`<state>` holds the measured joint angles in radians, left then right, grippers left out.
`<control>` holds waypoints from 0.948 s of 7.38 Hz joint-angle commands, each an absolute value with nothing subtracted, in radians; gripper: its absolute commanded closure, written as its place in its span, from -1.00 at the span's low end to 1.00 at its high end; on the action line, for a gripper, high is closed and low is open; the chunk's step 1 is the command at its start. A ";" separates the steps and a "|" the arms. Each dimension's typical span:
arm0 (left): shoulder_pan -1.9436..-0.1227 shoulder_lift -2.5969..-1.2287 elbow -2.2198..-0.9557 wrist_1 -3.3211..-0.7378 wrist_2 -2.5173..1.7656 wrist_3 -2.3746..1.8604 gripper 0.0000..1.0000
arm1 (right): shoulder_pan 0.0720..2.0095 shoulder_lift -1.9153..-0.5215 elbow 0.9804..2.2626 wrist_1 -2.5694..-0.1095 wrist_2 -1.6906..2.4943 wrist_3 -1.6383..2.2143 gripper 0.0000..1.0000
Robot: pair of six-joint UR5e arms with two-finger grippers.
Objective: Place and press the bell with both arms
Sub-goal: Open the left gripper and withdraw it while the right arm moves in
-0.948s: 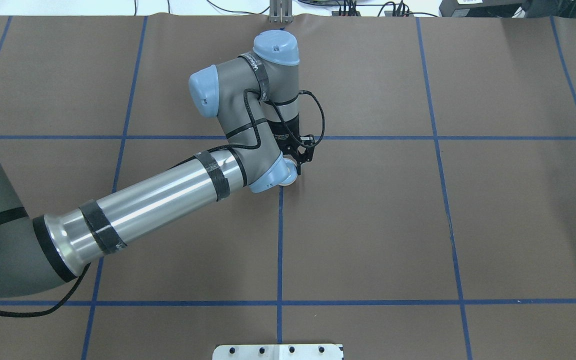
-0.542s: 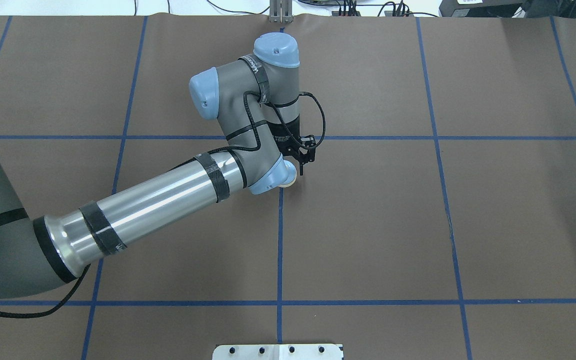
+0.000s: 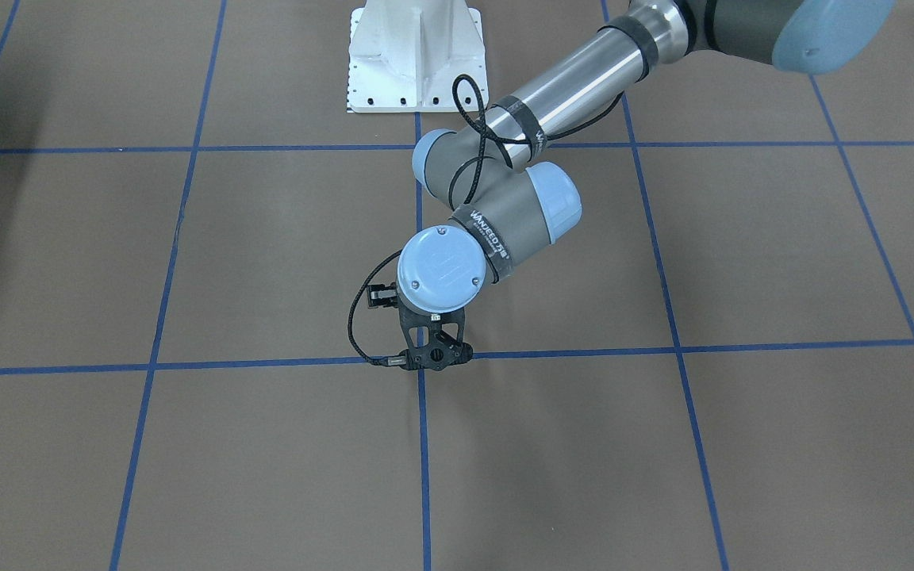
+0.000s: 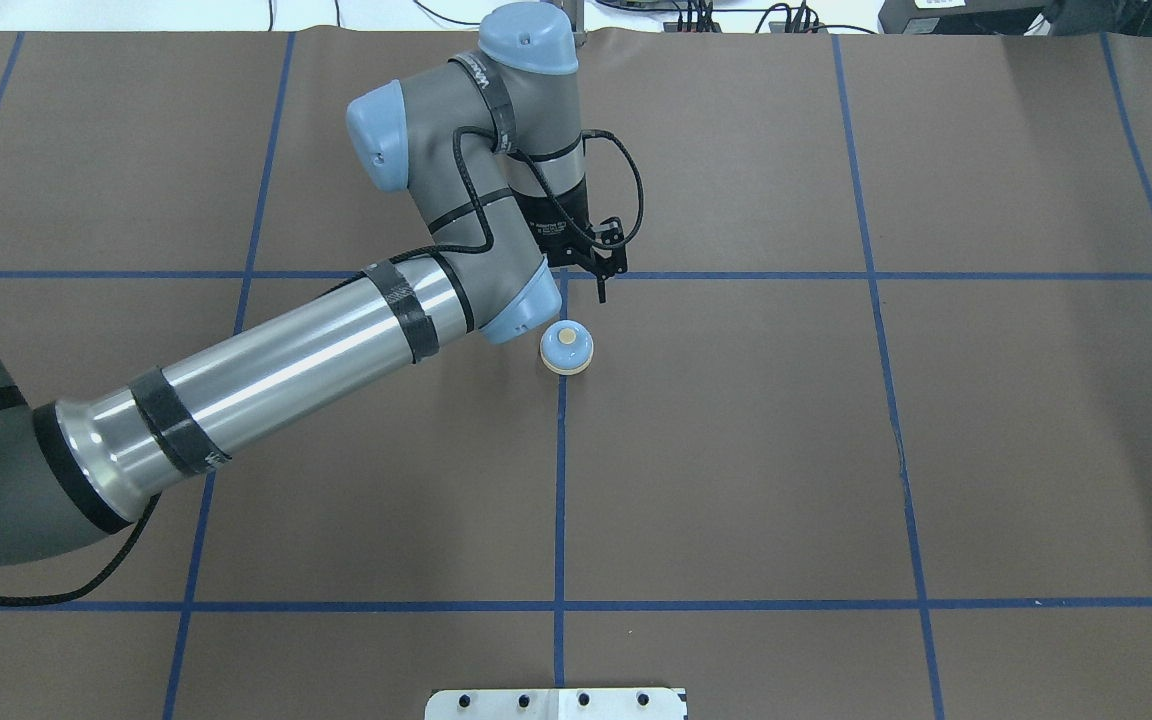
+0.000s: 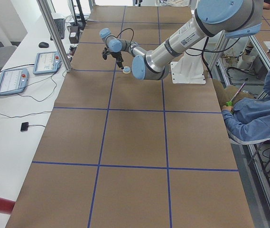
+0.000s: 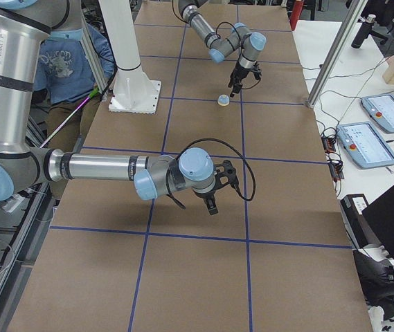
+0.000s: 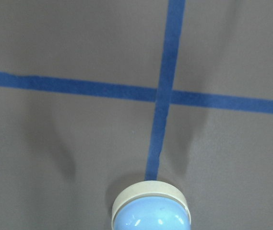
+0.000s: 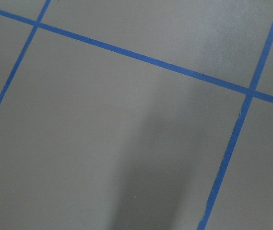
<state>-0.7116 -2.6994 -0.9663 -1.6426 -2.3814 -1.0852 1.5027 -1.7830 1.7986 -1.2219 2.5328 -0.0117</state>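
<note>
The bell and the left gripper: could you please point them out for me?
bell [image 4: 567,340]: overhead exterior view, on the cream button on top.
left gripper [image 4: 598,287]: overhead exterior view, at its black fingertips.

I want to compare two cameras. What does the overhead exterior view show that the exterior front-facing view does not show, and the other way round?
Only the overhead exterior view shows the bell. It stands on a blue tape line, apart from the left tool. In the front-facing view the wrist seems to cover it. Only the front-facing view shows much of the white pedestal; the overhead view gives just its edge. Both show the left arm, its tool and the brown table cover with the tape grid. Neither shows the right arm.
</note>
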 commanded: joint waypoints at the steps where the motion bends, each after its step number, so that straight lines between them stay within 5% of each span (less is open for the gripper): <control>1: -0.758 -2.486 -1.314 -1.574 -2.414 -1.088 -0.84 | 1.436 -1.673 1.799 -1.223 2.473 0.175 -0.98; 4: -0.868 -2.079 -1.809 -1.569 -2.401 -1.077 -0.85 | 1.248 -1.513 1.842 -1.223 2.329 0.523 -0.97; 7: -1.001 -1.771 -1.977 -1.627 -2.384 -0.863 -0.85 | 0.851 -1.335 1.913 -1.244 2.014 1.084 -0.92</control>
<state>-0.9471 -1.8980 -1.9182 -1.6081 -2.3872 -0.9866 1.0159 -1.4226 1.8927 -1.2282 2.1500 0.8471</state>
